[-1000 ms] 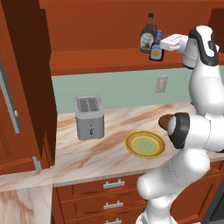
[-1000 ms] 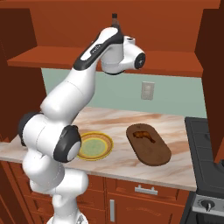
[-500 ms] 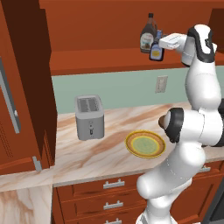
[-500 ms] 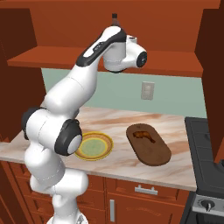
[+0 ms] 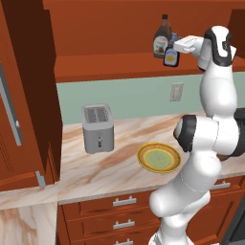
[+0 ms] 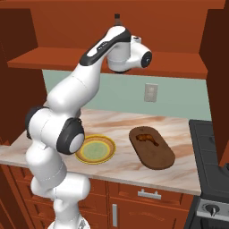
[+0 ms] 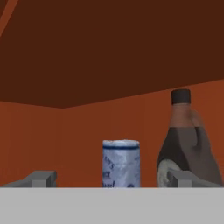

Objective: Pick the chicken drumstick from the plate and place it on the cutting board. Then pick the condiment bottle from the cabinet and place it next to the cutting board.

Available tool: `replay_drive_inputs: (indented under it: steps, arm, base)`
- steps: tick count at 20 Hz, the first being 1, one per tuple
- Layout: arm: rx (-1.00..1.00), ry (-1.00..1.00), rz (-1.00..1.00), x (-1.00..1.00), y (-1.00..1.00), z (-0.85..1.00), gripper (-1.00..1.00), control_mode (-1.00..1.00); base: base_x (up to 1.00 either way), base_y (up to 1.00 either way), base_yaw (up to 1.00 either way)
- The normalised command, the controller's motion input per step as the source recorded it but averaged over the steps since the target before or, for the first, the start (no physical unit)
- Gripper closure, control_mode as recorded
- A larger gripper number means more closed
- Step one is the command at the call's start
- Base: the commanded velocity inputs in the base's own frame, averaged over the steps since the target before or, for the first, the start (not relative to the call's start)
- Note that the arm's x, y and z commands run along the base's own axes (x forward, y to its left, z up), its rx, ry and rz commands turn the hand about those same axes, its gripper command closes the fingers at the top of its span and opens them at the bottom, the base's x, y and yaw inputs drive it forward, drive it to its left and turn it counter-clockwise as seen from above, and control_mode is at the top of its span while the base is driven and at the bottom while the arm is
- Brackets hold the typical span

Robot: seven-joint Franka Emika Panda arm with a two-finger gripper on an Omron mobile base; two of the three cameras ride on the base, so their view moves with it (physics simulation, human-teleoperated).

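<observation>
Now the arm has crept a little closer to the cabinet (image 5: pixel 119 67) shelf than a moment ago, so the gripper (image 5: pixel 176 46) is almost at the condiment bottle (image 5: pixel 171 53). That looks like the reach before the grab. Its fingers (image 7: pixel 41 178) stand wide apart, one on each side of the bottle, not touching it. The small bottle stands upright, dark blue with a pale label and light blue cap, just beside a taller brown bottle (image 5: pixel 161 38). Down on the tabletop (image 6: pixel 120 165), the chicken drumstick (image 6: pixel 146 138) already lies on the cutting board (image 6: pixel 154 152), and the plate (image 6: pixel 95 150) is bare.

Dark blue condiment bottle (image 5: pixel 171 56) with light label; yellow, orange-rimmed plate (image 5: pixel 143 161); dark brown cutting board (image 6: pixel 159 156).
</observation>
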Motion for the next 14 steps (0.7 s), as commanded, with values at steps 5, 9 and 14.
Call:
replay_drive_inputs:
  steps: [5,9,14]
  arm:
    - [0.0,0.0,0.0,0.08,0.0,0.0,-1.0,-1.0]
    - [0.0,0.0,0.0,0.06,0.0,0.0,-1.0,-1.0]
    - [0.0,0.0,0.0,0.08,0.0,0.0,-1.0,-1.0]
  base:
    - [0.0,0.0,0.0]
    - [0.0,0.0,0.0]
    - [0.0,0.0,0.0]
